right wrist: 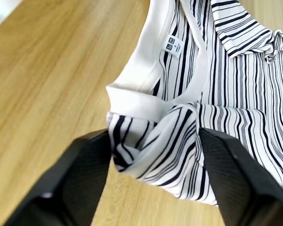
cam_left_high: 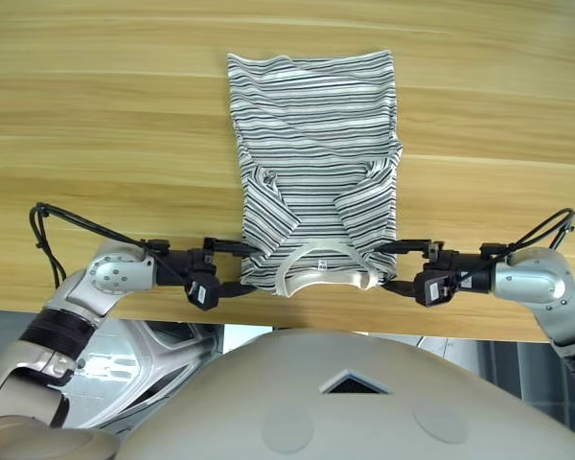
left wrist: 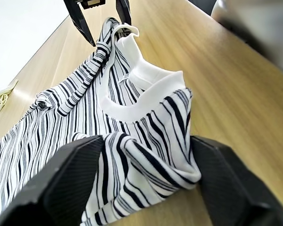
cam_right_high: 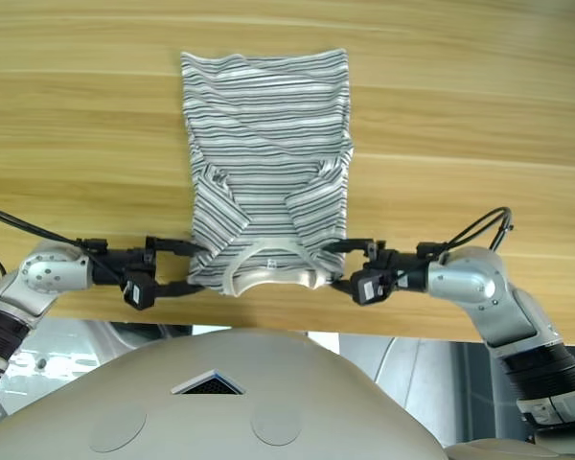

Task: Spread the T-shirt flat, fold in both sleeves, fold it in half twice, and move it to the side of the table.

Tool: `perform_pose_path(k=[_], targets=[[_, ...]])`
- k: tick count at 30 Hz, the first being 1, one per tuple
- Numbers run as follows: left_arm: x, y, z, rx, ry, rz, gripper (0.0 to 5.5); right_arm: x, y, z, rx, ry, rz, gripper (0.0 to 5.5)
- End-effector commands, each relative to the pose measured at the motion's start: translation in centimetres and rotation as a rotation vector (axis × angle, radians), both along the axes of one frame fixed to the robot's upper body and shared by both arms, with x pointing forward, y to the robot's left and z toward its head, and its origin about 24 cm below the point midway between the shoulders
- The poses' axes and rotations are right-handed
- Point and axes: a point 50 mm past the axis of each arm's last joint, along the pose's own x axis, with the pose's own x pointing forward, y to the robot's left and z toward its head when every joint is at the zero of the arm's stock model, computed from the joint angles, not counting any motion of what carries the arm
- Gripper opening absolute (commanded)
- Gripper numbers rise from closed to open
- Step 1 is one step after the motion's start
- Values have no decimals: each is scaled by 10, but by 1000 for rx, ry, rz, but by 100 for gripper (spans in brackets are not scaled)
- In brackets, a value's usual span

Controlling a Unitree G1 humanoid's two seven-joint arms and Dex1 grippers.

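I've got the T-shirt [cam_left_high: 316,163] flat on the table [cam_left_high: 96,144], sleeves folded in, collar [right wrist: 132,101] at the near edge, hem far. L gripper [cam_left_high: 252,268] is clamped on the near-left shoulder corner, fabric bunched btw its fingers. R gripper [cam_left_high: 383,267] pinches the near-right corner likewise.
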Motion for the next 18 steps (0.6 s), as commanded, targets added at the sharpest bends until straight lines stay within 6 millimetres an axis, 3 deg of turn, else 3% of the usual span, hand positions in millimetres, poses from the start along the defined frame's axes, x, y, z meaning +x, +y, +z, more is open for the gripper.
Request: perform_pose_path(k=[1,11,15,18], targets=[[2,11,-12,121,20,23,282,2,-4,2,-33,-11,-6,256],[6,8,-12,112,4,28,130,3,-6,5,-35,-23,-9,92],[8,5,-9,88,2,30,123,5,-5,9,-18,-43,-10,21],[10,3,-6,69,-6,31,123,6,-4,11,-11,-56,-6,7]])
